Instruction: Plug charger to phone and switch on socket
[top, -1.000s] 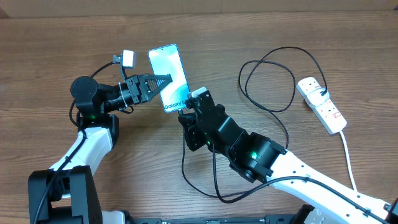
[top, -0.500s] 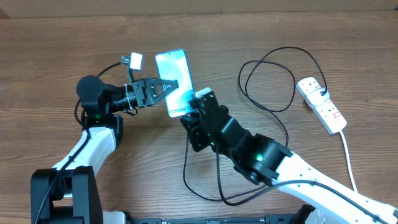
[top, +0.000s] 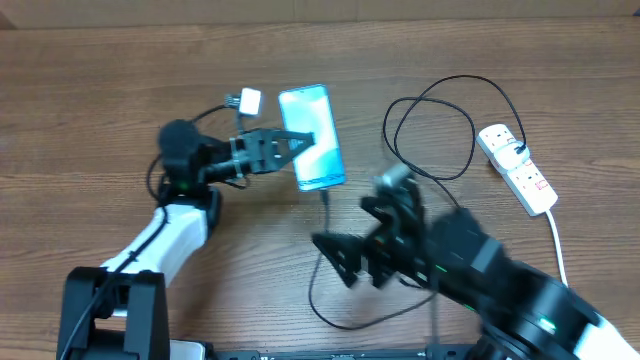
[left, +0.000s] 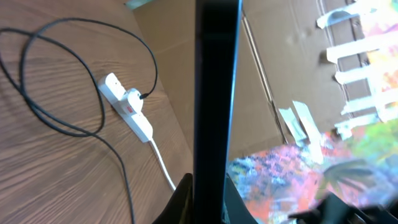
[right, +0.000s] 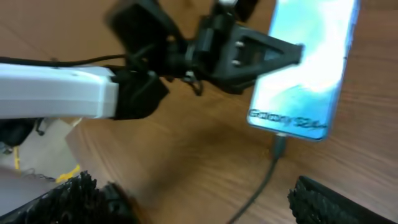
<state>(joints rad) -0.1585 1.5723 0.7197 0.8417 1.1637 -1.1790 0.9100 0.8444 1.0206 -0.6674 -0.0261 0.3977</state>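
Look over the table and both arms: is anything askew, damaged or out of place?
Nothing looks damaged or spilled. The one oddity is the phone: it is not lying free but clamped in the left gripper, while the charger from its bottom edge sprawls in loose loops toward the socket.

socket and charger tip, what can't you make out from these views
- Socket switches: overhead and left wrist, too small to read on or off.
- Charger tip: right wrist, blurred; how far it sits in the phone is unclear.
- Right gripper: overhead, motion blur hides its jaws.
- Phone screen: left wrist, seen edge-on.
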